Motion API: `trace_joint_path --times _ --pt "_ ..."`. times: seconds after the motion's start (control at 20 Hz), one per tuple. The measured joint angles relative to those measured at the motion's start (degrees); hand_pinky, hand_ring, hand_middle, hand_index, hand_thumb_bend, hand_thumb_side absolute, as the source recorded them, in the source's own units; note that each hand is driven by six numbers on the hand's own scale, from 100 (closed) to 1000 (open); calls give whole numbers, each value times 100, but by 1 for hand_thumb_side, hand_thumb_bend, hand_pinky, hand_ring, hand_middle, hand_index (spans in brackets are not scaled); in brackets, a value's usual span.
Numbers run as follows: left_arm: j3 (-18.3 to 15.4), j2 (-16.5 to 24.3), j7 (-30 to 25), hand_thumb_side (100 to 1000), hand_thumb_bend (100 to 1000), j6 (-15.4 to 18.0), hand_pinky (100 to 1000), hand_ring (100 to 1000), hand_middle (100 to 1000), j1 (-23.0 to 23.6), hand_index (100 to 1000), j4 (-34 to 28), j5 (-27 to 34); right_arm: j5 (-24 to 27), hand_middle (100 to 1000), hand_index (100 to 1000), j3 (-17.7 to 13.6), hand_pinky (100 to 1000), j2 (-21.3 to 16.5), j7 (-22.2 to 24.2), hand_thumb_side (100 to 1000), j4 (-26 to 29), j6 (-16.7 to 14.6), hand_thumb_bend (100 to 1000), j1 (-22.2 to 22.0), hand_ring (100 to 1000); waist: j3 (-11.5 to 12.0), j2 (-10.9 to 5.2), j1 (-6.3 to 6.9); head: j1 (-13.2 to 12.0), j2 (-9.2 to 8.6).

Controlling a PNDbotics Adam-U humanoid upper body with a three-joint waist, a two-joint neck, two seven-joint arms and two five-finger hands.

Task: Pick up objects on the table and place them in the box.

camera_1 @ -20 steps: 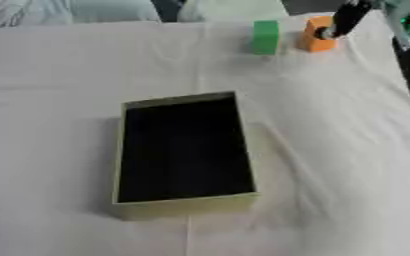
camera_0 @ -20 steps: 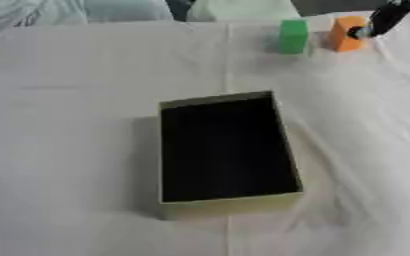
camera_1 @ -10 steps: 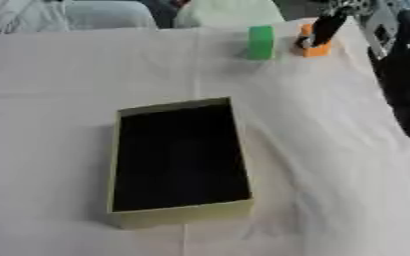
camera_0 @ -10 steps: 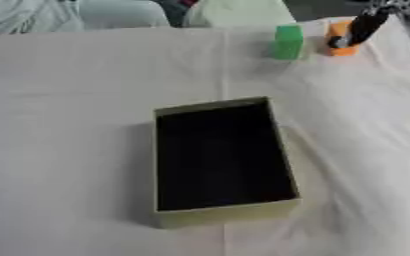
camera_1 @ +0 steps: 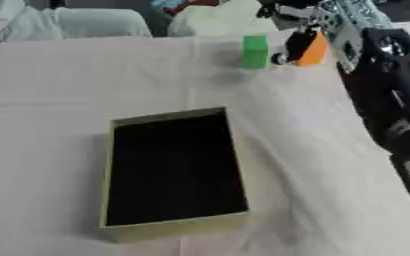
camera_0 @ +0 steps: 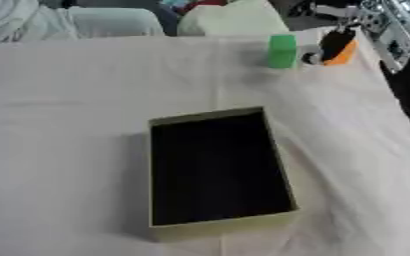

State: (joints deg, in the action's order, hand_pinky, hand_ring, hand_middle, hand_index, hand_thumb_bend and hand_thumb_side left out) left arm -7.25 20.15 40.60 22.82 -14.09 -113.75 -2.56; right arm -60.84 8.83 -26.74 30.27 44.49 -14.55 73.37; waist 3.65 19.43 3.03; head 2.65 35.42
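Right arm [camera_1: 392, 95] comes in along the right edge and reaches all the way up to the far right corner of the table [camera_0: 68, 125], black with silver joints, pretty much stretched out. At the end of it the right hand [camera_1: 298, 39] is up at the orange block [camera_1: 313, 49], dark fingers [camera_0: 334, 44] hiding the block's left part. Can't tell whether it's grasping the orange block or not, it's blurry up there and I can't make out the thumb. The block is sitting on the cloth, not lifted.

Left hand doesn't show in either view.

Orange block itself: small, bright orange, only its right side and lower corner peek out from behind the hand. It looks tilted rather than square to the table edge.

Just beside it on the left is a green block [camera_0: 282, 50], upright, taller than wide, standing on the cloth and apart from the hand, with a little gap between the two blocks.

The box [camera_0: 213, 230] is well apart from both, down in the middle of the table nearer the camera. Rectangular, open on top, pale yellowish-green walls, dark black inside, turned slightly askew. Nothing visible inside it.

The table is covered in a wrinkled white cloth.
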Motion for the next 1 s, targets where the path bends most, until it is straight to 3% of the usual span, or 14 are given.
trace_joint_path --times 0.55,0.85,1.0 --pt "2 -55 -21 834 476 -24 932 739 737 -2 895 0 0 -121 911 948 -4 864 63 74 100 -113 120 401 16 931 117 102 -12 95 -1" --pt "20 -101 -23 839 473 -45 934 737 736 2 891 0 -2 -329 918 948 -153 861 76 -74 100 -164 358 398 38 931 182 179 -21 207 0" --pt "35 -104 -32 840 473 -54 934 737 736 -2 891 0 -2 -366 912 946 -251 859 99 -185 100 -218 492 354 78 927 189 210 -9 268 0"
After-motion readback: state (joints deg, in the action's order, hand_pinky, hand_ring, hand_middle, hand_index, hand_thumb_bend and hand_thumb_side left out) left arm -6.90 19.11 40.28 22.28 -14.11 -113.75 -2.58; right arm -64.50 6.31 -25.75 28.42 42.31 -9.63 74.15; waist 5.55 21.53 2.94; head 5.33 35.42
